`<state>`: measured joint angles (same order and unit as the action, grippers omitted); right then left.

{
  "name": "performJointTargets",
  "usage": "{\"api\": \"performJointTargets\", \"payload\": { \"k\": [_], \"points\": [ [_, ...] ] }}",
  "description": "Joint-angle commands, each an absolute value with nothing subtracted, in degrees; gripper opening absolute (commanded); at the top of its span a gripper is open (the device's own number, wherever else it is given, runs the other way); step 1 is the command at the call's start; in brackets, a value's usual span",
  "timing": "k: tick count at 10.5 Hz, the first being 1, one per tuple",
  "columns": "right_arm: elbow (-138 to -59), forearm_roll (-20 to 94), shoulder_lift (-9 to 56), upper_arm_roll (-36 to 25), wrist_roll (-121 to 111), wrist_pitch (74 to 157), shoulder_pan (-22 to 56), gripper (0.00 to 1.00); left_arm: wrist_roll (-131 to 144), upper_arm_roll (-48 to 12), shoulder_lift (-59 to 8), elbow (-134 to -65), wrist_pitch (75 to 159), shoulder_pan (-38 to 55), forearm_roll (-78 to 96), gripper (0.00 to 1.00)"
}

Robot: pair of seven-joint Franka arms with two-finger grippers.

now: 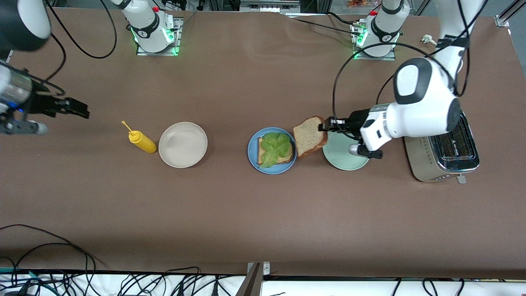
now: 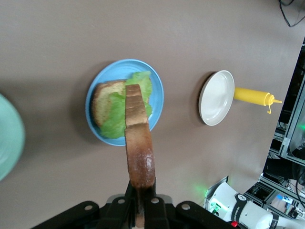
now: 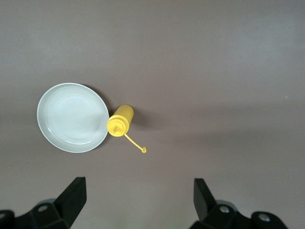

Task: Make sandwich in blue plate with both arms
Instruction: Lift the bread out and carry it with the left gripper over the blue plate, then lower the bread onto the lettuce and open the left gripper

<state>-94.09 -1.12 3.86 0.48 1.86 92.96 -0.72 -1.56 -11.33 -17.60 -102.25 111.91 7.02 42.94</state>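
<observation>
The left hand [image 1: 326,125] is closed on the crust edge of a toast slice [image 1: 310,135], held in the air over the gap between the blue plate [image 1: 252,154] and the pale green plate [image 1: 343,159]. On the blue plate just beside it, a second slice [image 1: 287,157] lies under a lettuce leaf [image 1: 276,147]. The right hand [image 3: 138,195] is held wide open and unladen over the bench [image 1: 263,213] at the right arm's end, where the mustard bottle [image 3: 120,120] and beige plate [image 3: 72,117] are seen below it.
</observation>
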Motion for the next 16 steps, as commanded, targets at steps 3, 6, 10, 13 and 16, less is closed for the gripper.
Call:
{"api": "performJointTargets", "payload": {
  "k": [3,6,10,13,16],
  "points": [
    [-92.9,-1.6,-2.6,0.7,1.1,83.6,-1.9,1.00,-0.4,-10.9,-25.7,-100.8,123.5,18.0,54.0,0.00],
    [-88.0,-1.4,0.8,-0.4,1.1,80.4,-0.7,1.00,-0.5,-10.9,-30.2,-99.6,127.7,21.0,54.3,0.00],
    [-87.5,-1.4,1.1,-5.4,2.3,80.6,4.8,1.00,-1.3,-10.6,-32.7,-99.5,128.1,21.2,54.1,0.00],
    [-87.5,-1.1,2.6,-5.4,1.6,84.0,4.6,1.00,-1.4,-9.0,-34.5,-97.4,128.1,21.2,53.5,0.20],
    [-87.5,-1.1,2.6,-5.4,1.7,84.6,4.6,1.00,-6.7,-5.9,-34.9,-97.3,128.1,21.1,54.0,0.55]
  ]
}}
